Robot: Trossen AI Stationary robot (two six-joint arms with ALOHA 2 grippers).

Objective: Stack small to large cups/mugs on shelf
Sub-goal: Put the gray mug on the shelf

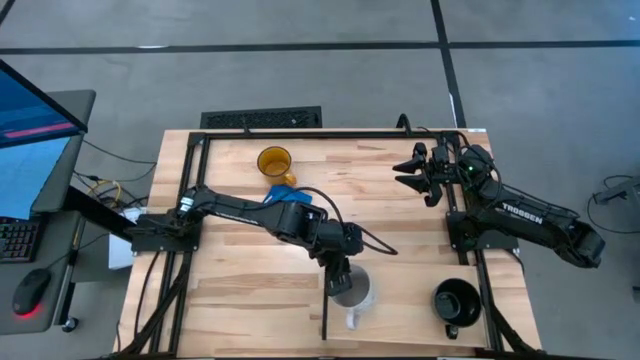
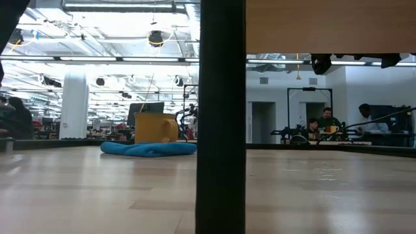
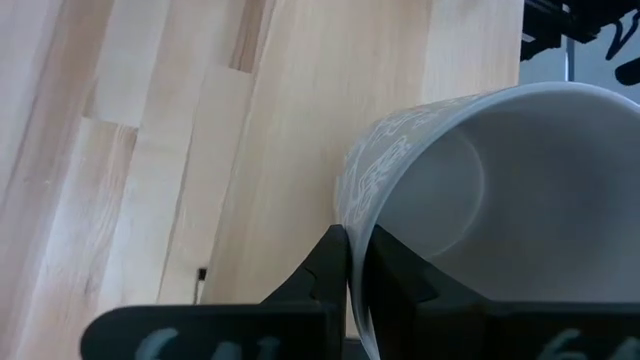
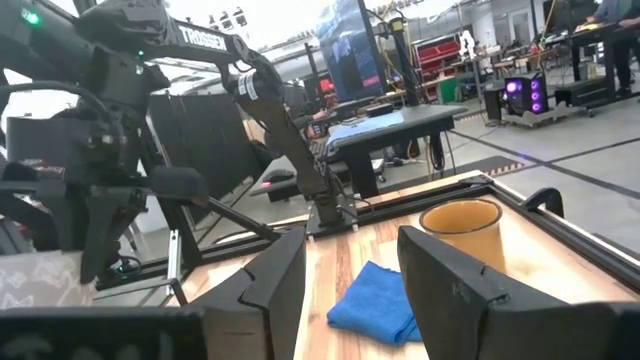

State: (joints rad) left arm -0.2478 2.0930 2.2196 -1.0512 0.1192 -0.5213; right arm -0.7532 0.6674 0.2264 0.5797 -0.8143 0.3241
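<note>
In your overhead view, the left gripper [image 1: 341, 272] sits just below centre of the frame, its fingers [image 3: 325, 265] clamped tight on the rim of the pale grey-white mug [image 1: 351, 290] — one finger outside the wall, one inside, as the left wrist view shows. That mug stands on the light wooden shelf [image 1: 400, 300], just right of the thin black divider strip [image 1: 324, 312] at lower centre. Above and left of it, at upper centre, you have the amber-yellow mug [image 1: 274, 162] standing upright with the blue cloth [image 1: 283, 195] just below it. Further right, the glossy black mug [image 1: 456, 301] stands at lower right, near the frame rail. The right gripper [image 1: 409, 170] waits at upper right — fingers partly open, holding nothing.
</note>
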